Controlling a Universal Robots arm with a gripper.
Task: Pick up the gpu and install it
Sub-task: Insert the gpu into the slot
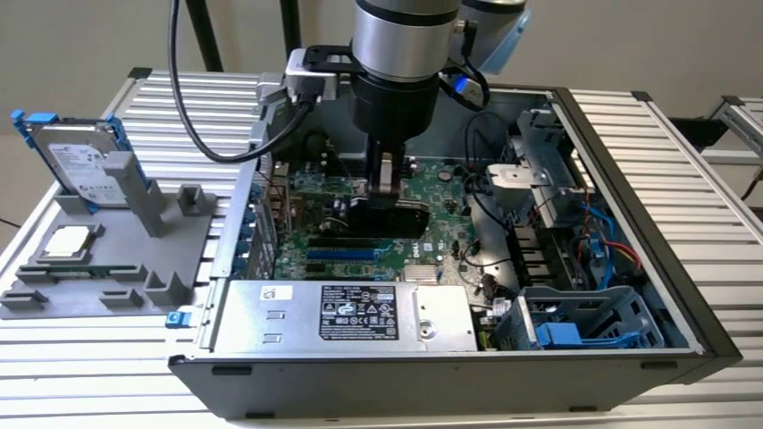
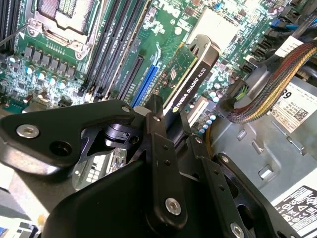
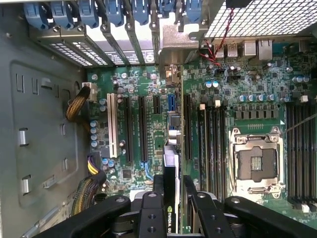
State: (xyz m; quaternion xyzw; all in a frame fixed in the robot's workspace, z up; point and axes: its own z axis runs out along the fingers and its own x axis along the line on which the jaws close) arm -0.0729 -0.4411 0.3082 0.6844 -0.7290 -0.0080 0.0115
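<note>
- The black two-finger gripper (image 1: 390, 198) hangs inside the open dark grey computer case (image 1: 644, 357), clenched on the gpu, a thin green circuit-board card with a black cooler block (image 1: 384, 220).
- In the exterior view, the gpu stands on edge over the middle of the large green motherboard (image 1: 448, 223). Whether its lower edge touches a slot cannot be told there.
- In the second wrist view, the black fingers (image 2: 161, 163) press both faces of the gpu (image 2: 190, 79), which is held above the motherboard (image 2: 89, 44), near a blue expansion slot (image 2: 146, 82) and several black ones.
- In the first wrist view, the gpu (image 3: 170, 171) is seen edge-on between the fingers (image 3: 148, 210) and lines up with the long black slots (image 3: 142, 130) and with the row of blue-tabbed rear bracket bays (image 3: 116, 14).
- The first wrist view also shows the bare silver processor socket (image 3: 257, 163) beside the slots.
- The exterior view shows a silver power supply box (image 1: 346, 315) at the near side of the case.
- Outside the case, at the exterior view's left, a grey parts holder (image 1: 113, 259) rests on the ribbed aluminium table (image 1: 667, 125). It carries a silver hard drive with blue rails (image 1: 78, 161) and a small square silver processor (image 1: 66, 243).
</note>
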